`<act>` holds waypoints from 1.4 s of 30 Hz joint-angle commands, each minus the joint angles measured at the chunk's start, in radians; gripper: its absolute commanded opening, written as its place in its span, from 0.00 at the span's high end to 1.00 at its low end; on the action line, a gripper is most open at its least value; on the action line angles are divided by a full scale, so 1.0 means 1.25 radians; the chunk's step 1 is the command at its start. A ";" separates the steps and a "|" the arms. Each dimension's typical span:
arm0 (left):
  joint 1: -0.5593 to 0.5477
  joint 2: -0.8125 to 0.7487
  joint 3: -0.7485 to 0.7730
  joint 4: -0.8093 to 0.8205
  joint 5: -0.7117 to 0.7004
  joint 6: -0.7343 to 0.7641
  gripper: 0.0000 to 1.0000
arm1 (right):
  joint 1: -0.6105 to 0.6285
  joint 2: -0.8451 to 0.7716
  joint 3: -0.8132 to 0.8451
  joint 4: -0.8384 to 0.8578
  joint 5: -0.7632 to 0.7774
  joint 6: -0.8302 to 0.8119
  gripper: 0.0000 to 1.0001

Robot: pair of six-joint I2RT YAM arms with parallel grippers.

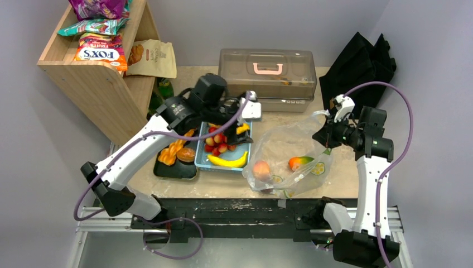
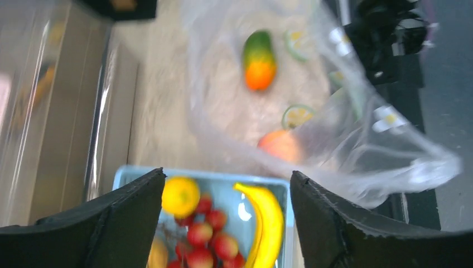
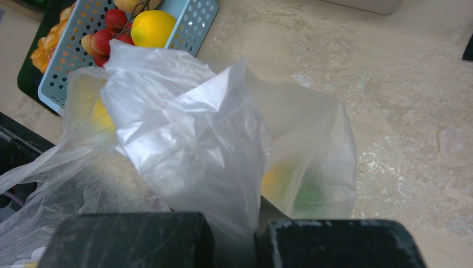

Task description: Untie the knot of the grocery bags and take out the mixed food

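Note:
The clear printed grocery bag (image 1: 287, 156) lies on the table right of centre, with a mango (image 1: 300, 162) and a peach (image 1: 261, 169) inside. My right gripper (image 1: 325, 135) is shut on the bag's bunched upper edge (image 3: 223, 167) and holds it up. I cannot make out a tied knot. My left gripper (image 1: 237, 124) is open and empty above the blue basket (image 1: 247, 146), which holds a banana (image 2: 270, 223), a lemon (image 2: 179, 196) and small red fruits (image 2: 209, 240). The braided bread (image 1: 172, 152) and bun (image 1: 186, 154) lie on a black tray (image 1: 167, 172).
A clear storage box with a pink handle (image 1: 268, 72) stands at the back. A wooden shelf (image 1: 95, 84) with packaged snack bags stands at the back left. A black fabric bag (image 1: 360, 64) lies at the back right.

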 commanded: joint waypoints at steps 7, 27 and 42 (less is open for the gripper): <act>-0.271 0.219 0.053 0.042 -0.100 0.129 0.52 | 0.001 -0.035 0.030 0.000 -0.069 0.007 1.00; -0.310 0.493 -0.002 -0.057 -0.413 0.217 0.00 | 0.001 -0.055 0.050 -0.016 -0.063 0.011 1.00; -0.312 0.409 0.088 -0.017 -0.257 0.134 0.56 | 0.000 -0.040 0.031 -0.011 -0.039 -0.009 1.00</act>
